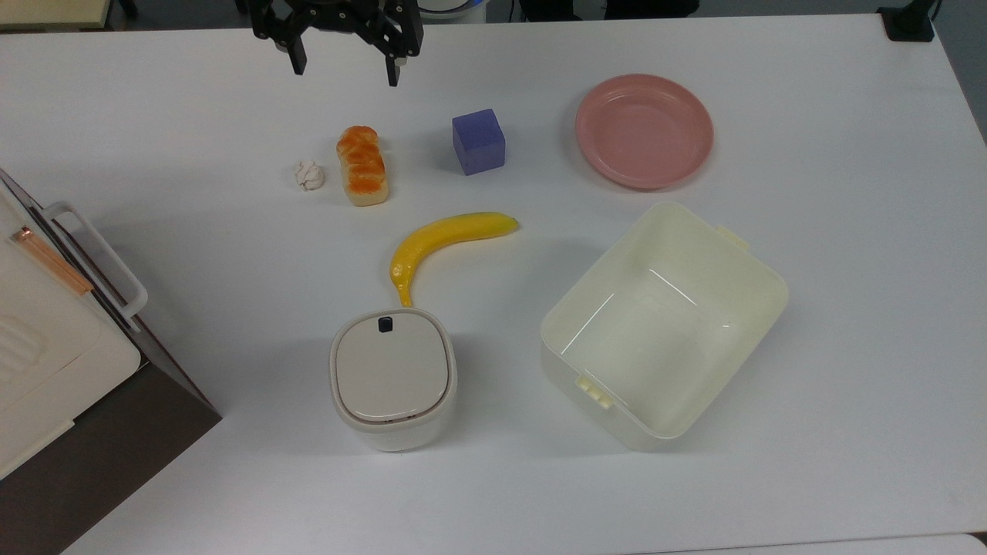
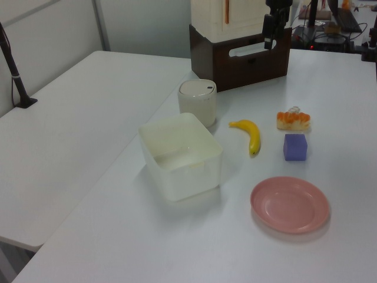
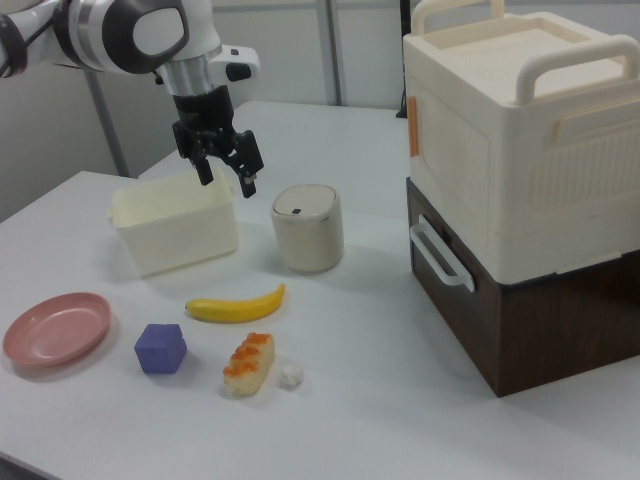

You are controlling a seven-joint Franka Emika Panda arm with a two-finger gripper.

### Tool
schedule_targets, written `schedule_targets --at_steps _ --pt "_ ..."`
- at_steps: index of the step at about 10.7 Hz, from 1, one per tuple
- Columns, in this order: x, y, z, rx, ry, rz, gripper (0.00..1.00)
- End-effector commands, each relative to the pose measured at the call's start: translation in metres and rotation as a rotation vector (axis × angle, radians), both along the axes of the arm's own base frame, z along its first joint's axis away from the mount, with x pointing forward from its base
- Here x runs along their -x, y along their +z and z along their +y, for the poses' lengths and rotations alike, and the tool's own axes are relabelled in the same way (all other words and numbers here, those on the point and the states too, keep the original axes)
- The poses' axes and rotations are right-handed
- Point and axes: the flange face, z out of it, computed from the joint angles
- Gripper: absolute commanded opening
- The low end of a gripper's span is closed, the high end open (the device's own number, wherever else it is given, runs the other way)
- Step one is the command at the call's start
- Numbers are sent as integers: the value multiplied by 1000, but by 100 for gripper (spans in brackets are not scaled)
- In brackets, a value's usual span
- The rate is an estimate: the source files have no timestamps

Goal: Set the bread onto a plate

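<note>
The bread [image 1: 362, 166] lies flat on the white table, orange-brown ridged top up, between a small white paper wad [image 1: 309, 175] and a purple cube [image 1: 479, 141]. It also shows in the left view [image 2: 293, 120] and the right view [image 3: 249, 363]. The pink plate [image 1: 644, 131] sits bare to the top view's right of the cube, seen too as the plate [image 2: 290, 204] and the plate [image 3: 55, 328]. My gripper [image 1: 345, 71] hangs open and holds nothing, well above the table and near its far edge, behind the bread in the top view; the gripper [image 3: 227, 178] is high in the right view.
A yellow banana [image 1: 443, 241] lies near the table's middle. A lidded cream canister [image 1: 392, 376] and a large cream tub [image 1: 663, 324] stand in the top view's lower half. A cream appliance on a brown box [image 3: 520, 190] stands at the top view's left edge.
</note>
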Motion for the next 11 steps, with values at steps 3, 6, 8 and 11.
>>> schedule_targets --at_steps 3,6,8,11 --pt "13 -1 2 -18 -5 2 100" --pt "14 0 2 -17 5 1 100" --pt "14 -1 1 -9 22 5 100" --pt "14 0 1 -10 22 3 100"
